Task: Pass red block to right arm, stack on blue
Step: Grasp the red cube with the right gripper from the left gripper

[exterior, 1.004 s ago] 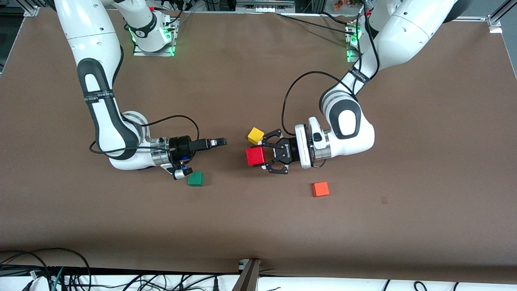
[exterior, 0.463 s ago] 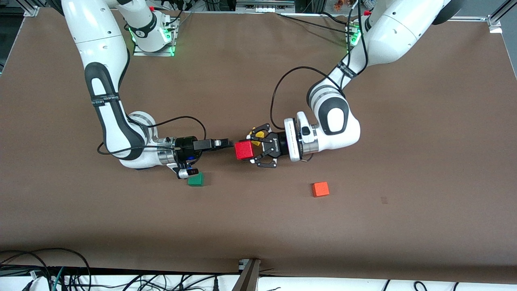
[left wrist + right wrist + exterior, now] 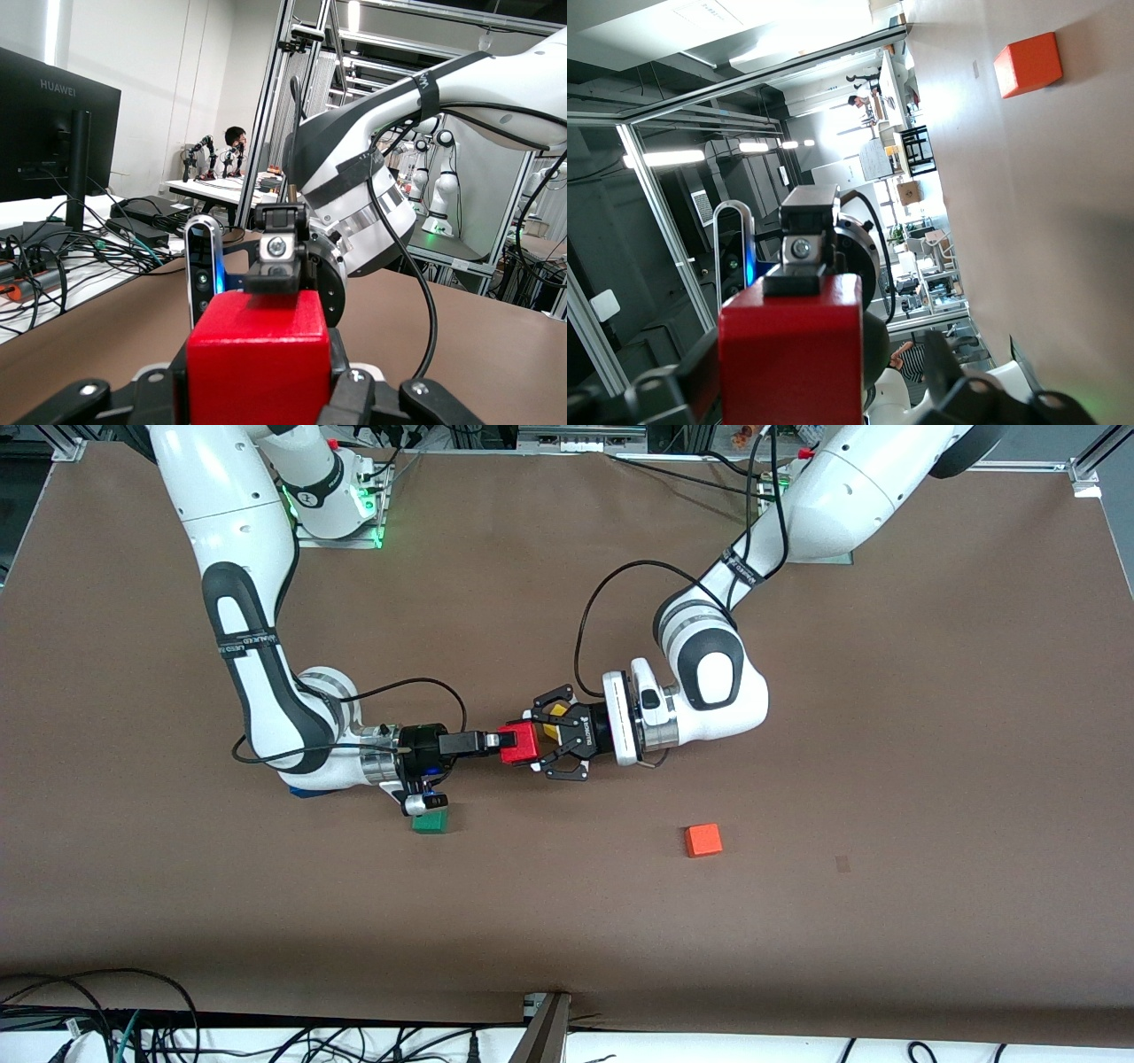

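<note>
The red block [image 3: 520,746] hangs above the table's middle, held in my left gripper [image 3: 530,745]. In the left wrist view the block [image 3: 257,359] sits tight between that gripper's fingers. My right gripper [image 3: 498,742] meets it from the right arm's end, turned on edge and open. One finger [image 3: 276,261] lies at the block's top; the lower one stands off it. In the right wrist view the block [image 3: 788,354] sits between my right gripper's [image 3: 824,381] spread fingers. The blue block [image 3: 299,791] shows only as a sliver under the right arm's wrist.
A green cube [image 3: 430,823] lies just below the right wrist camera, nearer the front camera. A yellow cube [image 3: 550,730] lies under the left gripper. An orange cube [image 3: 702,840] sits toward the left arm's end and also shows in the right wrist view [image 3: 1028,64].
The left arm has carried the red block toward the right arm's end. The right gripper has advanced to meet it, and its fingers now straddle the block.
</note>
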You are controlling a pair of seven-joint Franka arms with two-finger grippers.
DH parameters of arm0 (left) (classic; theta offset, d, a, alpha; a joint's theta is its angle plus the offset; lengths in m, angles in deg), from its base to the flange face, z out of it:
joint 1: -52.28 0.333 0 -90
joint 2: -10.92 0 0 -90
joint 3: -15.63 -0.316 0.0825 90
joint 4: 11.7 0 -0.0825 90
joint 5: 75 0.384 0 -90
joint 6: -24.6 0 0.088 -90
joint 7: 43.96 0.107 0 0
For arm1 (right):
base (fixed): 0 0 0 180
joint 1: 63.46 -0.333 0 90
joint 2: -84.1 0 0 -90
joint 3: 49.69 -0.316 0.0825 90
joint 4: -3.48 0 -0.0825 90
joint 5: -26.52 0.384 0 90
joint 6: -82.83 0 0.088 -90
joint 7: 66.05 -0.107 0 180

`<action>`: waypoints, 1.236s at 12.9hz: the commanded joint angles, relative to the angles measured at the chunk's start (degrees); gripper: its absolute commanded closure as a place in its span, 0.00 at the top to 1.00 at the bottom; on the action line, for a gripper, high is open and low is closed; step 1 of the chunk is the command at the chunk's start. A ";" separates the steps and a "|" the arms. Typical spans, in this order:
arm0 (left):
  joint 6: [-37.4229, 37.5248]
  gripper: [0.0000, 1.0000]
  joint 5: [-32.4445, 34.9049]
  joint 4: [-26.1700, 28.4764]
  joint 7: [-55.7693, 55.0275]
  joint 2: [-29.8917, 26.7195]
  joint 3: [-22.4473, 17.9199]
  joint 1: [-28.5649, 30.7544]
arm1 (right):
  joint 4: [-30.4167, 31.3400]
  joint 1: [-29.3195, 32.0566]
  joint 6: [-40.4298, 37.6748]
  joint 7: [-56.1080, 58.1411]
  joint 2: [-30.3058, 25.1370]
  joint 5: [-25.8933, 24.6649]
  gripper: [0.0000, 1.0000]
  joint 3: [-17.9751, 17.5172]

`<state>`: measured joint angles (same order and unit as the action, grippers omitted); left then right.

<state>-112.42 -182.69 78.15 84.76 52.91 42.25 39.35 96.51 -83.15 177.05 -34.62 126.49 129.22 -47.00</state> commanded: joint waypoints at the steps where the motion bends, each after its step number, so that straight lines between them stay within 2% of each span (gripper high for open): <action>1: -0.71 0.00 -2.44 -0.55 2.24 0.11 -0.07 -0.69 | 0.75 -0.26 0.62 1.09 -1.00 1.63 0.66 0.13; 2: -0.71 0.00 -2.44 -0.64 2.15 0.20 -0.07 -0.69 | 0.67 -0.08 0.45 1.09 -1.00 1.54 0.42 0.13; 3: -0.62 0.00 -2.53 -0.64 2.15 0.20 -0.07 -0.69 | 0.67 -0.08 0.45 0.92 -1.08 1.45 0.27 0.21; 5: -0.71 0.00 -2.53 -0.64 2.07 0.11 -0.07 -0.69 | 0.67 0.01 0.19 0.65 -1.17 1.45 0.11 0.22; 6: -0.71 0.00 -2.27 -0.64 1.98 0.02 -0.07 -0.61 | 0.67 0.09 0.18 0.56 -1.17 1.45 0.08 0.30; 7: -0.62 0.86 -1.74 -0.47 2.06 -0.15 -0.16 -0.43 | 0.67 0.18 0.10 0.56 -1.17 1.45 0.07 0.39; 8: -0.62 1.00 -1.56 -0.29 1.72 -0.24 -0.16 -0.43 | 0.58 0.18 0.10 0.56 -1.17 1.37 0.05 0.48; 11: -0.53 1.00 -1.65 -0.20 0.84 -0.59 -0.07 0.09 | -0.30 0.36 0.36 0.30 -1.17 1.10 0.04 0.65; 13: -0.27 1.00 -1.56 0.67 -2.49 -2.34 -0.07 1.06 | -1.09 0.27 0.53 0.39 -1.35 -0.73 0.03 2.84; 16: 0.08 1.00 0.10 2.69 -9.95 -6.12 -0.16 2.99 | -3.63 0.36 0.27 0.21 -2.14 -10.64 0.00 7.23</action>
<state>-112.76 -182.88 77.99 79.06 50.83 42.12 40.96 93.60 -82.81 177.14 -34.42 126.00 123.35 -41.96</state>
